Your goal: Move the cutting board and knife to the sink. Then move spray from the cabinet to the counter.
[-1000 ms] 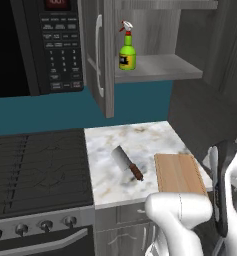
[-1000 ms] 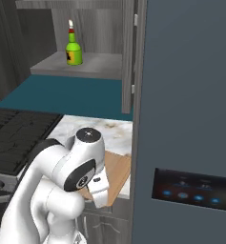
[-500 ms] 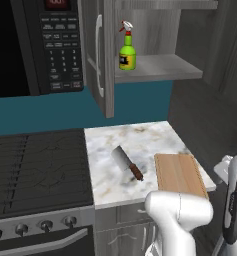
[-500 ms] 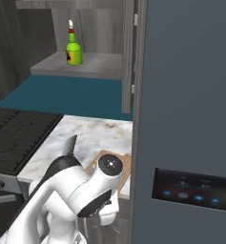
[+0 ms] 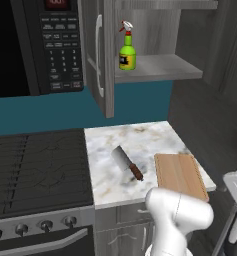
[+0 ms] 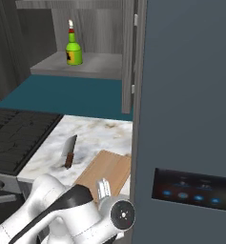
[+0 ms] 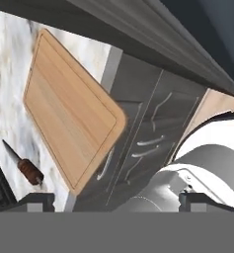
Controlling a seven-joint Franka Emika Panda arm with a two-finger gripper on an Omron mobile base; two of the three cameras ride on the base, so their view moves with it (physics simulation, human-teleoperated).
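The light-brown cutting board [image 5: 180,175] [image 6: 105,174] [image 7: 71,118] lies at the right front corner of the marble counter [image 5: 140,142] [image 6: 100,136]. The knife [image 5: 127,163] [image 6: 69,151] rests just left of it, its dark handle [image 7: 29,170] pointing to the counter's front edge. High up, the green spray [image 5: 127,50] [image 6: 74,47] stands on the shelf of the cabinet [image 5: 157,67], whose door [image 5: 102,55] hangs ajar. My gripper [image 7: 117,201] is open and empty, above counter height in front of the board's front corner. The sink is out of view.
A black microwave [image 5: 35,45] hangs left of the cabinet, over a black stovetop [image 5: 37,170] that adjoins the counter. A tall dark fridge panel [image 6: 190,119] walls off the counter's right side. Grey drawer fronts [image 7: 143,133] sit under the counter edge.
The arm has swung down and to the right, dropping the hand low in front of the counter's right end. Board, knife and spray have not moved.
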